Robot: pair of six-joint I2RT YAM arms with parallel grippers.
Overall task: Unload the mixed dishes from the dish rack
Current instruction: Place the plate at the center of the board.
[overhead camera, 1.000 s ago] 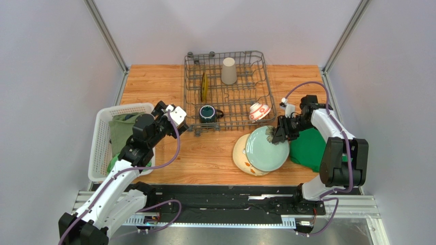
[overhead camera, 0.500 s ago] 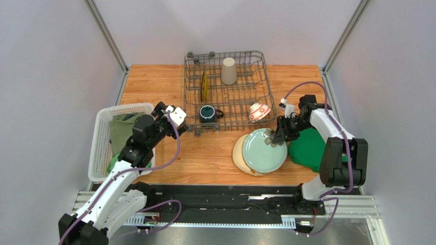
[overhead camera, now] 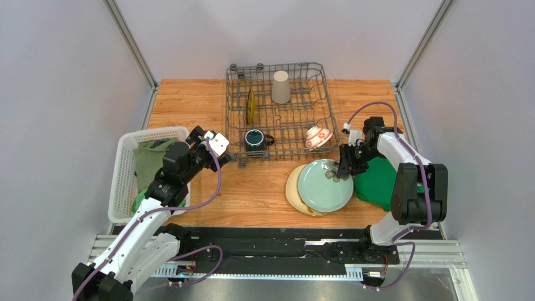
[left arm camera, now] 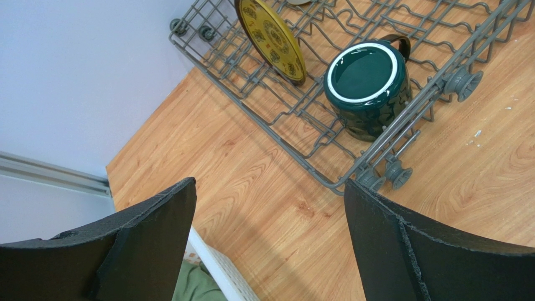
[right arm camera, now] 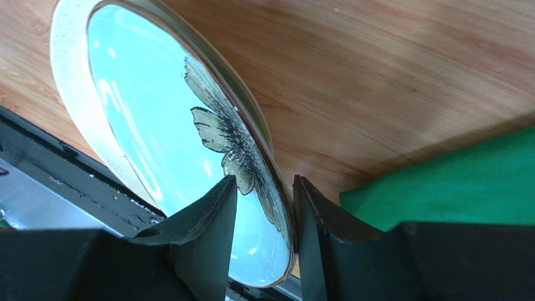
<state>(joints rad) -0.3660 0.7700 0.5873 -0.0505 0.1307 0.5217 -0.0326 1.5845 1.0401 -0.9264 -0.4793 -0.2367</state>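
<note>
The right gripper [overhead camera: 342,168] pinches the far right rim of the pale green plate [overhead camera: 324,185] at lower centre-right of the overhead view. The plate lies across a cream plate [overhead camera: 292,189] on the wooden table [overhead camera: 188,100], just in front of the dish rack [overhead camera: 228,113]. In the right wrist view, the two fingers [right arm camera: 207,232] stand narrowly apart with the plate's rim and its leaf motif wedged between them. A green cloth [overhead camera: 377,179] lies just beside the plate on its right.

In the rack, at upper centre, a yellow patterned plate [overhead camera: 250,106] stands on edge between the tines. A beige tumbler [overhead camera: 281,86] sits upside down at the back. A dark teal mug [overhead camera: 253,138] and a red-and-white bowl [overhead camera: 317,137] occupy the front row.

The left gripper [overhead camera: 210,141] hovers left of the rack's near corner, jaws spread wide and holding nothing, beside a white laundry basket [overhead camera: 125,182].
</note>
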